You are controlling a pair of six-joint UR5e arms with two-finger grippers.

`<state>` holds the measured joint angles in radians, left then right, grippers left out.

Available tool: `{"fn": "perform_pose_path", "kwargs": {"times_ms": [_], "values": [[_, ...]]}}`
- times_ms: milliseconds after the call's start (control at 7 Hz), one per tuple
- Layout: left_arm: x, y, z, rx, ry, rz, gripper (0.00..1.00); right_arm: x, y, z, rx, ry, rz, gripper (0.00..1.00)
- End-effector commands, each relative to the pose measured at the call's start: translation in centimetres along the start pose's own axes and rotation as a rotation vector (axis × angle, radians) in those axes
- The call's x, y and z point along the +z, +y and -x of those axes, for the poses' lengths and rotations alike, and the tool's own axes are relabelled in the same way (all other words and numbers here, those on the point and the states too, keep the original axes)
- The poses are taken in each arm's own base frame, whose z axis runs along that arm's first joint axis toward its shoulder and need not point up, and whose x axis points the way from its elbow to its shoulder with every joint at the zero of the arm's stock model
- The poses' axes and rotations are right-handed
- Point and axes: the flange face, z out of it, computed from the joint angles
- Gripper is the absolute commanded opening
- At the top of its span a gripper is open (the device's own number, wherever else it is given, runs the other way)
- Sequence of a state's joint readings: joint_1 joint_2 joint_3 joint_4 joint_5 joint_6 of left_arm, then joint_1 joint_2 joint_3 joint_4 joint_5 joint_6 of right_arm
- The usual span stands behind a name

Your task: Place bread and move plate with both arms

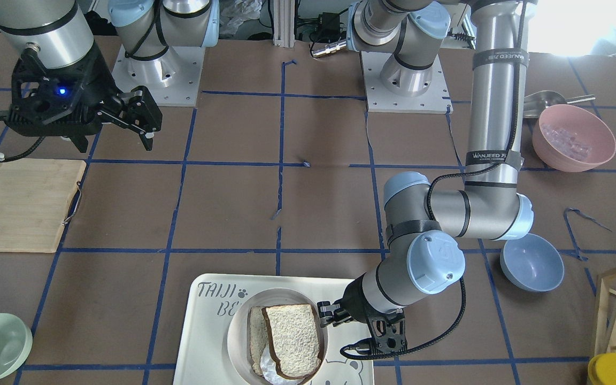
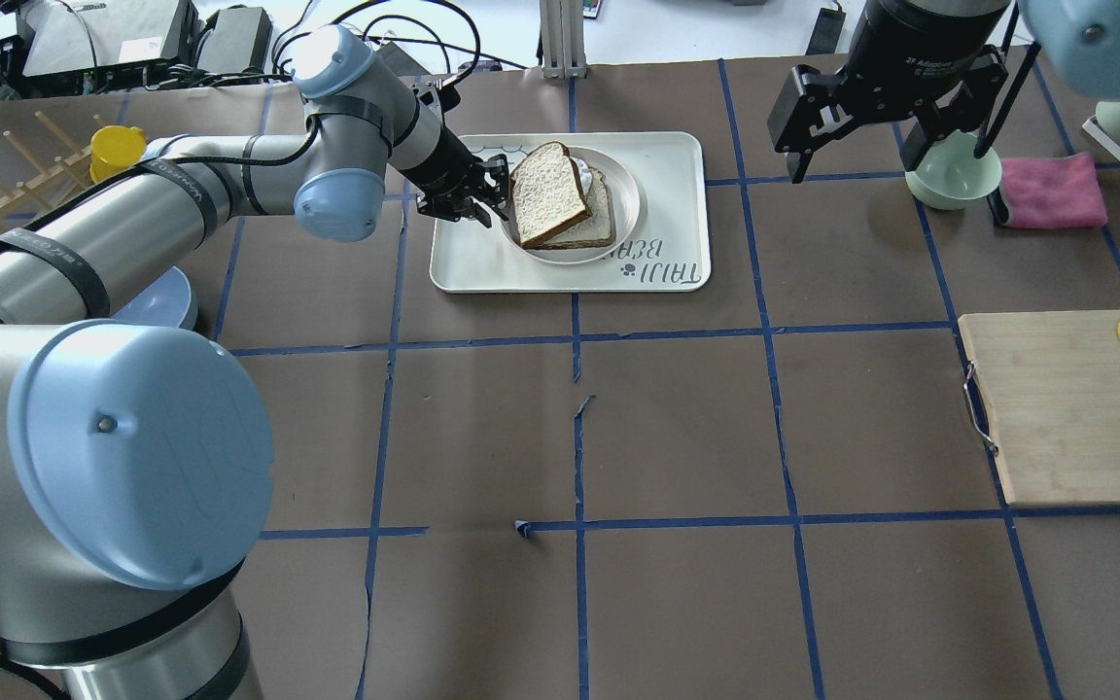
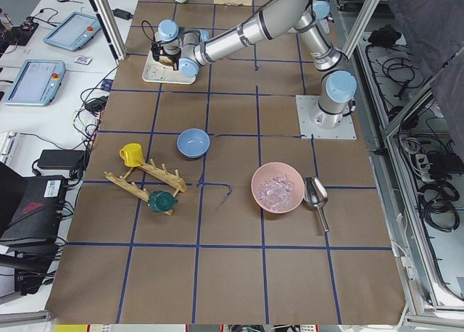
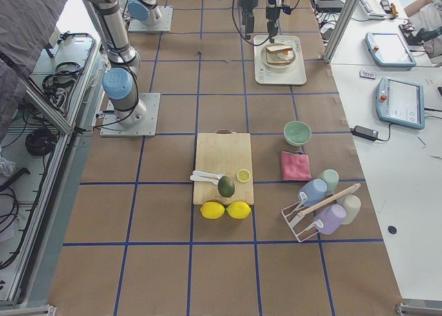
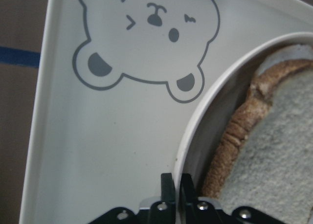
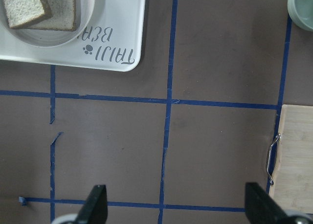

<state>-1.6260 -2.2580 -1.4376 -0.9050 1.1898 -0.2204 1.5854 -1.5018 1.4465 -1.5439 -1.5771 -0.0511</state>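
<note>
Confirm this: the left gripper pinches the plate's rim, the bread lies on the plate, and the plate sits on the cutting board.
One thing is wrong: the plate sits on the white tray, not the cutting board, as the overhead view shows. The left gripper does pinch its rim, and the bread lies on it.

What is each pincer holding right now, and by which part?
The left pincer is clamped on the rim of the plate, at the edge nearest its own arm. The right pincer is open and holds nothing.
</note>
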Motion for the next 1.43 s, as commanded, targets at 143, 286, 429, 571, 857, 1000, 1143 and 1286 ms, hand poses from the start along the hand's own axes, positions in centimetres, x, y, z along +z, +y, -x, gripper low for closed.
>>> {"fn": "perform_pose_path", "kwargs": {"times_ms": [143,286,429,571,857,1000,1143,1286], "values": [[-8.1,2.8,-2.7,-0.019,-0.054,0.051,1.0,0.1,0.1,-0.1,0.003,-0.001,0.008,1.0],[-12.9,5.2,-4.1,-0.03,-0.064,0.082,1.0,0.2,0.0,-0.2,0.003,0.001,0.008,1.0],[-17.5,8.0,-5.0,-0.03,-0.122,0.09,1.0,0.1,0.0,-0.2,0.003,0.001,0.008,1.0],[-21.9,11.3,-5.8,-0.023,-0.173,0.105,1.0,0.1,0.0,-0.2,0.003,0.001,0.008,1.0],[-28.5,17.5,-6.2,-0.015,-0.26,0.116,1.0,0.1,0.0,-0.2,0.003,0.001,0.008,1.0],[-30.5,20.0,-6.0,-0.008,-0.286,0.091,1.0,0.1,0.0,-0.2,0.003,0.0,0.008,1.0],[-30.1,21.8,-5.0,0.035,-0.326,0.105,1.0,0.1,0.1,-0.2,0.003,0.001,0.01,1.0],[-29.5,22.8,-3.6,0.123,-0.394,0.114,1.0,0.1,0.0,-0.2,0.003,0.001,0.008,1.0]]}}
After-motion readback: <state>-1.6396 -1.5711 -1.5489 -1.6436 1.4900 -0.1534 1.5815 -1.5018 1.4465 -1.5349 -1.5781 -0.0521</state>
